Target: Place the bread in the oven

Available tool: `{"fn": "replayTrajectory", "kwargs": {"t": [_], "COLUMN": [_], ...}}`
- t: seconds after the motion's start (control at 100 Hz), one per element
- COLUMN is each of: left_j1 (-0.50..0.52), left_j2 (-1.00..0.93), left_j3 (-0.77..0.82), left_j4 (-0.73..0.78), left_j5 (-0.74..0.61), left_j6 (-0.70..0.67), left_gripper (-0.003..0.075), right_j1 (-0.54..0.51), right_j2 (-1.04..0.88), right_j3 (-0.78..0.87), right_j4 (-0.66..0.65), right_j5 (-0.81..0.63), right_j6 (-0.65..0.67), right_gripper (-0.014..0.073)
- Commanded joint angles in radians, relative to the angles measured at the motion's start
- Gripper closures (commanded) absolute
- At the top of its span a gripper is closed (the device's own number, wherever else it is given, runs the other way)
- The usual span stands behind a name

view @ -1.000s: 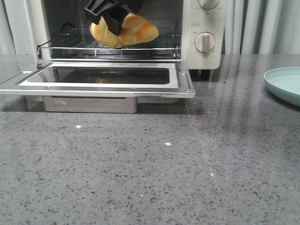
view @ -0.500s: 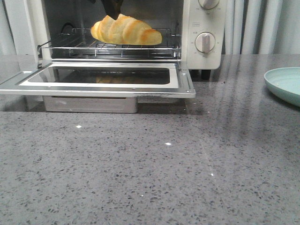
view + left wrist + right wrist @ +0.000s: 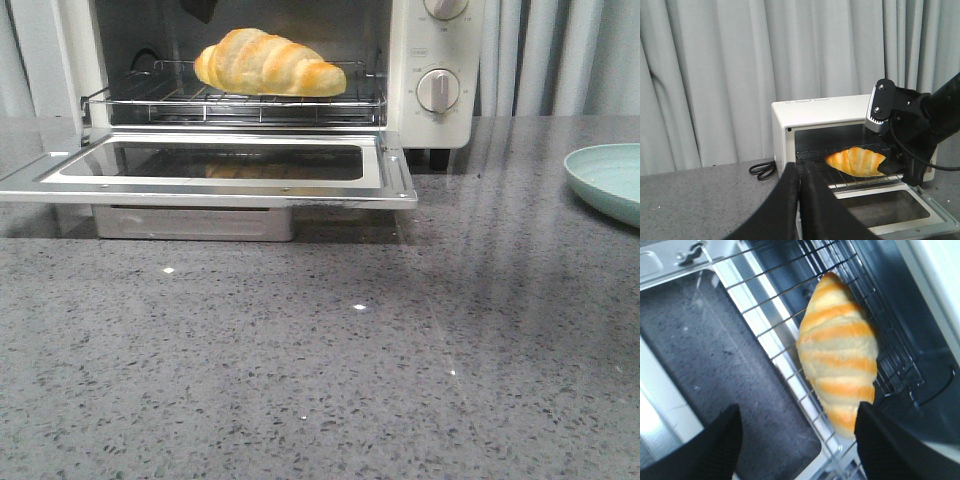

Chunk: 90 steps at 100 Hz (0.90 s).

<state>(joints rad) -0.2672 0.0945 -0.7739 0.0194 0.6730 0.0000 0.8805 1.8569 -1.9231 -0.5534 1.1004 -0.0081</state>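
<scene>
The bread (image 3: pixel 268 63) lies on the wire rack (image 3: pixel 230 105) inside the cream-white oven (image 3: pixel 435 60), whose door (image 3: pixel 220 172) hangs open and flat. In the right wrist view the bread (image 3: pixel 840 355) rests free on the rack (image 3: pixel 775 315). My right gripper (image 3: pixel 797 412) is open above it and holds nothing; one finger is close by the roll's end. Only a dark fingertip (image 3: pixel 203 10) shows at the top of the front view. My left gripper (image 3: pixel 801 185) is shut and empty, held off to the oven's left side, and it sees the bread (image 3: pixel 856 161) and the right arm (image 3: pixel 910 125).
A pale green plate (image 3: pixel 610 180) sits at the right edge of the grey speckled counter (image 3: pixel 320 360). The open door juts forward over the counter. A coiled black cable (image 3: pixel 762 170) lies beside the oven. Grey curtains hang behind.
My right gripper let go of the bread and rose almost out of the front view. The bread settled flat on the rack.
</scene>
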Motion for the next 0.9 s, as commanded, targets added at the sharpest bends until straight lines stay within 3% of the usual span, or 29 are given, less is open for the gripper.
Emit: {"fn": "replayTrajectory", "kwargs": {"t": [0.0,0.24,0.44,0.64,0.89], "left_j1": [0.004,0.042,0.156,0.267,0.304], "left_j2": [-0.019,-0.124,-0.124,-0.124,-0.124], "left_j3": [-0.019,-0.020,-0.017,0.061,0.278], "left_j4": [0.000,0.003,-0.019,-0.076,-0.174], "left_j5": [-0.053,0.040,0.114,0.038,-0.146], "left_j6": [-0.011,-0.039,-0.039,-0.037,-0.037], "left_gripper": [0.0742,0.0742,0.0742,0.0742,0.0742], "right_j1": [0.016,0.059,0.081,0.083,0.083], "right_j2": [-0.080,-0.131,-0.148,-0.160,-0.196], "right_j3": [-0.030,-0.030,-0.030,-0.030,-0.030], "right_j4": [-0.032,-0.016,-0.013,0.035,0.055], "right_j5": [0.022,0.078,0.138,0.187,0.213], "right_j6": [0.024,0.030,0.030,0.030,0.030], "right_gripper": [0.0158,0.0158,0.0158,0.0158,0.0158]}}
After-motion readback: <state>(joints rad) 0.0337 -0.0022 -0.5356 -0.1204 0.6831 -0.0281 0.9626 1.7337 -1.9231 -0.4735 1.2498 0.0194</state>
